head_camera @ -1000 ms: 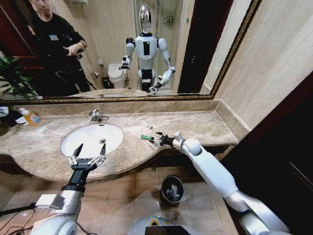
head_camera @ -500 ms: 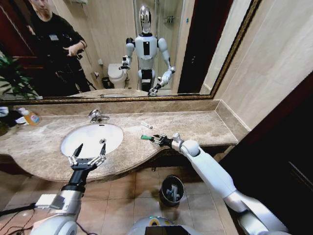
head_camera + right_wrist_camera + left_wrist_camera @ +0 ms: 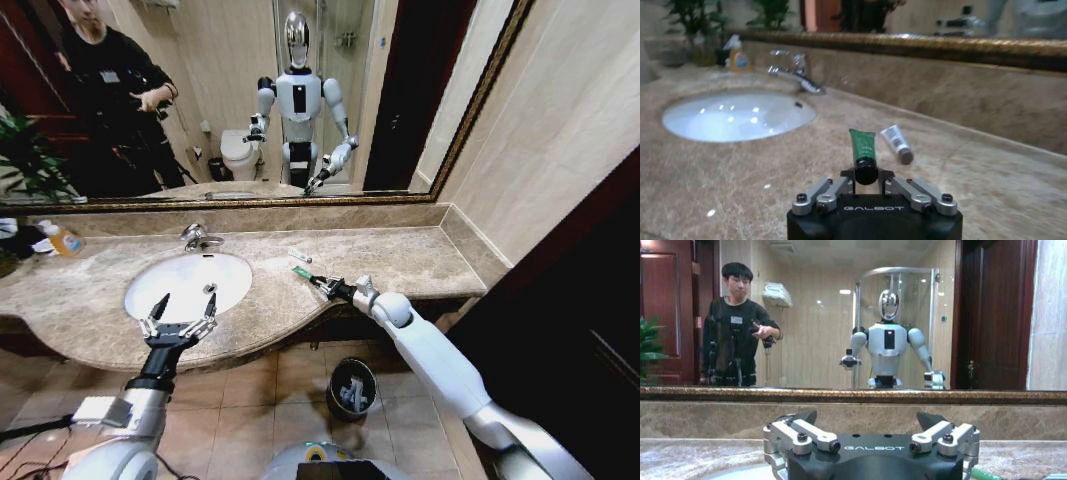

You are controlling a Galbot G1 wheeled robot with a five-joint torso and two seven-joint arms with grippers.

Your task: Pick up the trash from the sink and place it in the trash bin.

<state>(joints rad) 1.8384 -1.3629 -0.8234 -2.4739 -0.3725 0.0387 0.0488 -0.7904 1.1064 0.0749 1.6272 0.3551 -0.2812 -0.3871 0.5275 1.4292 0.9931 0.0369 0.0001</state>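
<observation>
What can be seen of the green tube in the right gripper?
The green tube is small, flat-ended and glossy like plastic, with a dark cap. The right gripper is shut on its cap end, holding it lifted off the marble counter, tail pointing away. A white tube lies beyond it, apart.

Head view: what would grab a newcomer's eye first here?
The right gripper, over the marble counter right of the sink, is shut on a small green tube. The left gripper hangs open over the basin's front edge, and the trash bin stands on the floor below.
</observation>
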